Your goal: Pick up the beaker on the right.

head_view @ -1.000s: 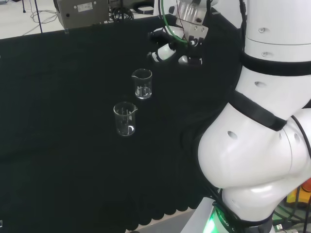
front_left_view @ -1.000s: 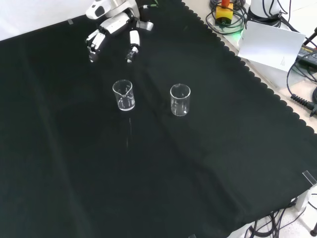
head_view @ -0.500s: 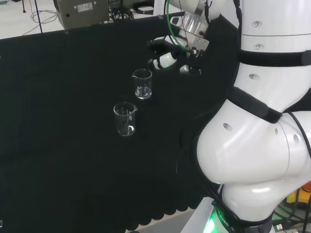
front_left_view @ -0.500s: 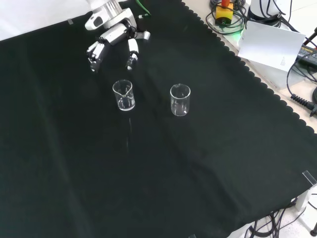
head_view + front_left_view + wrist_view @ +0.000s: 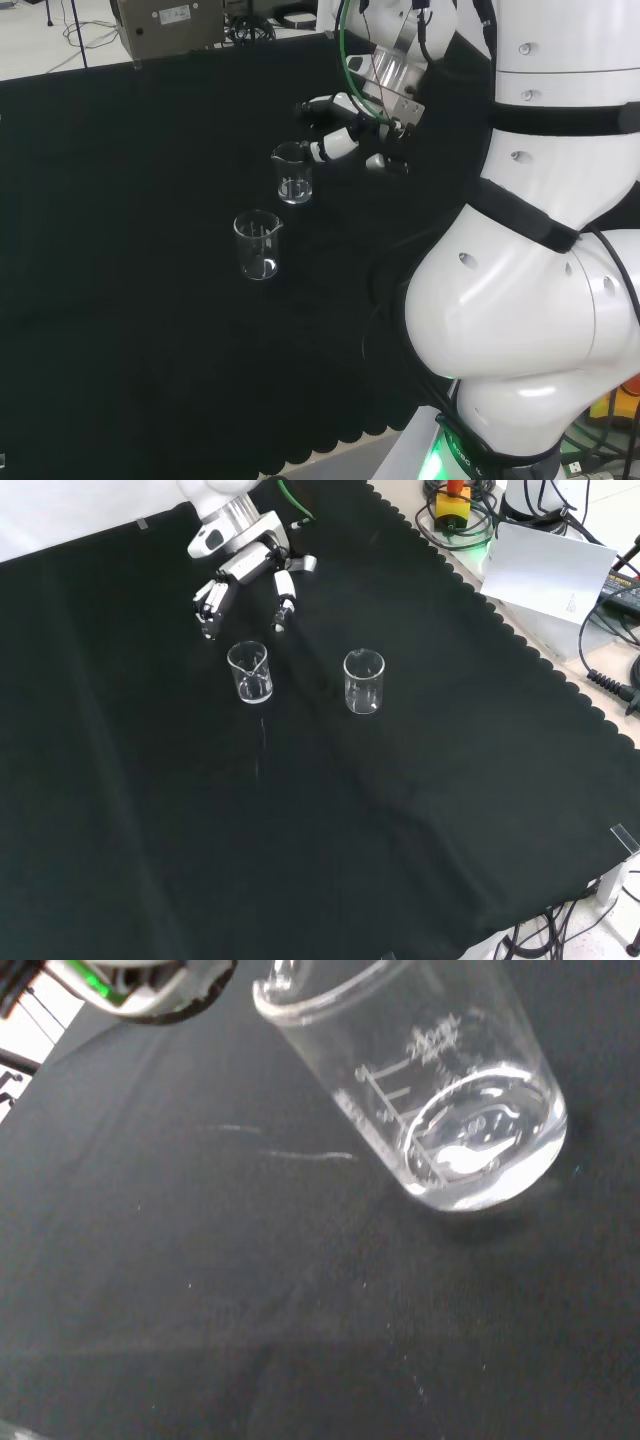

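On the black cloth (image 5: 420,810) two clear beakers stand apart; my hand (image 5: 245,575) hovers just beside the one (image 5: 292,172) that sits right-hand and farther off in the head view, left-hand in the front view. My fingers (image 5: 208,608) are spread and relaxed, holding nothing. That beaker (image 5: 250,671) holds a little clear liquid and is upright, so I judge it light, stiff, slick and breakable. I'd wrap fingers and thumb round its mid wall, below the spout, squeezing gently
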`<control>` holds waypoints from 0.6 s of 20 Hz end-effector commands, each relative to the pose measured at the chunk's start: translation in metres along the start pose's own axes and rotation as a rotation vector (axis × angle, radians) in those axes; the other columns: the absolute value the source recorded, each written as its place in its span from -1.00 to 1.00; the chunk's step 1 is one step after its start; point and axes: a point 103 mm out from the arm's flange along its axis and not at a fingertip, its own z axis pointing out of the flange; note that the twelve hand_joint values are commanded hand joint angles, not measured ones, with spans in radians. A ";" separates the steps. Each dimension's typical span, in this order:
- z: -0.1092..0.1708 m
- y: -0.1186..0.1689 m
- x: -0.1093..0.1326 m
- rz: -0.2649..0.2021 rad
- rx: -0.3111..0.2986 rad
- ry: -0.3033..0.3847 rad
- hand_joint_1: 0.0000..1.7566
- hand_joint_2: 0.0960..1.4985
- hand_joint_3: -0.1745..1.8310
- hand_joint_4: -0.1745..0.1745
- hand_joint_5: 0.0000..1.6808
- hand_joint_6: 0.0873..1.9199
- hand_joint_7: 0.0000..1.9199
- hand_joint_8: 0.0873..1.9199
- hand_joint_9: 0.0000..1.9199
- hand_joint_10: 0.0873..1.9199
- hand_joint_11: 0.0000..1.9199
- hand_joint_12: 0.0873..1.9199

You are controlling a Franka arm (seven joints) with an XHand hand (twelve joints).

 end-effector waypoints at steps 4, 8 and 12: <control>0.024 0.008 -0.008 0.021 -0.035 0.035 -0.04 -0.34 -0.14 -0.16 -0.49 -1.00 -0.78 -0.42 -0.64 -0.48 -0.99 0.43; 0.027 0.012 -0.012 0.019 -0.030 0.051 -0.03 -0.35 -0.14 -0.18 -0.52 -1.00 -0.80 -0.43 -0.66 -0.48 -1.00 0.43; 0.035 0.014 -0.016 -0.006 -0.006 0.088 -0.03 -0.36 -0.14 -0.22 -0.56 -1.00 -0.81 -0.43 -0.67 -0.48 -1.00 0.42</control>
